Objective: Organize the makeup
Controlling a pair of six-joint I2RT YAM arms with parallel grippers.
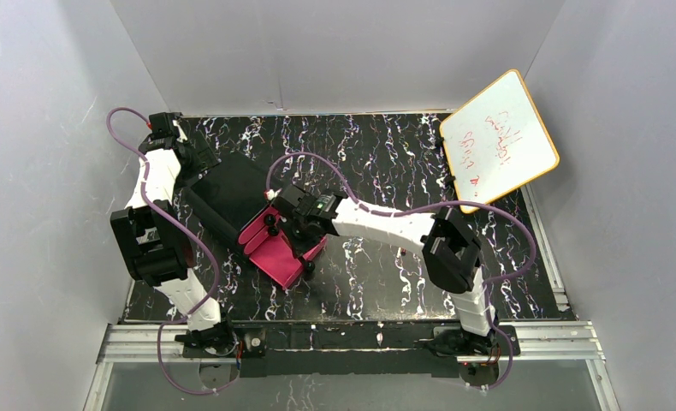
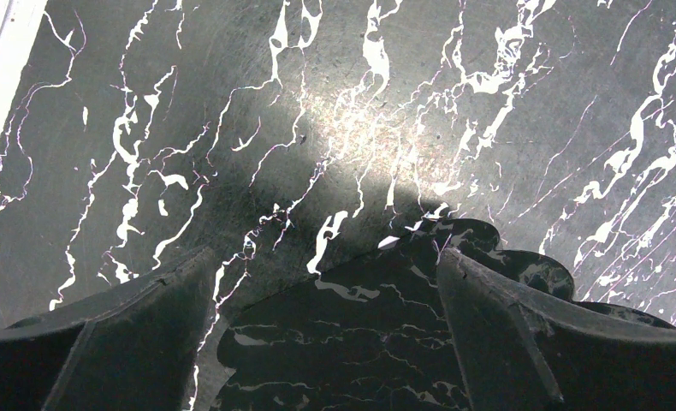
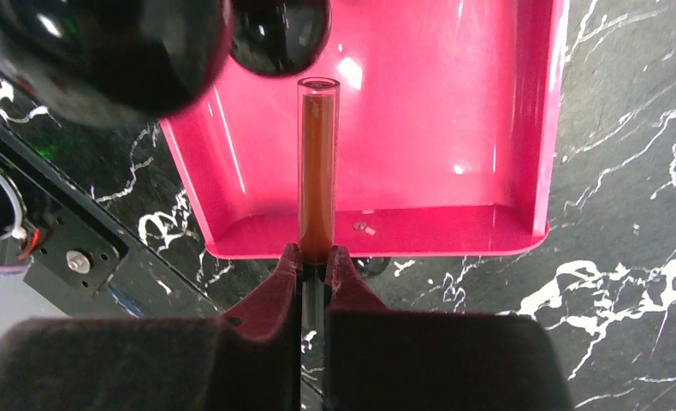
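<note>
My right gripper [image 3: 316,255] is shut on the tan stick [image 3: 317,171], a thin brown tube with a clear tip. It holds the stick over the open pink drawer [image 3: 454,128] of the black box [image 1: 232,195]. In the top view the right gripper [image 1: 290,224] sits over the pulled-out pink drawers [image 1: 275,253]. My left gripper [image 2: 324,257] is open and empty at the back left [image 1: 193,158], with a glossy black surface [image 2: 377,342] between its fingers. The other makeup items are out of view.
An orange-rimmed whiteboard [image 1: 499,141] leans at the back right. Round black knobs [image 3: 279,34] sit close to the stick's tip. The black marbled table [image 1: 377,274] is walled in by grey panels, with a metal rail [image 1: 557,338] along the near edge.
</note>
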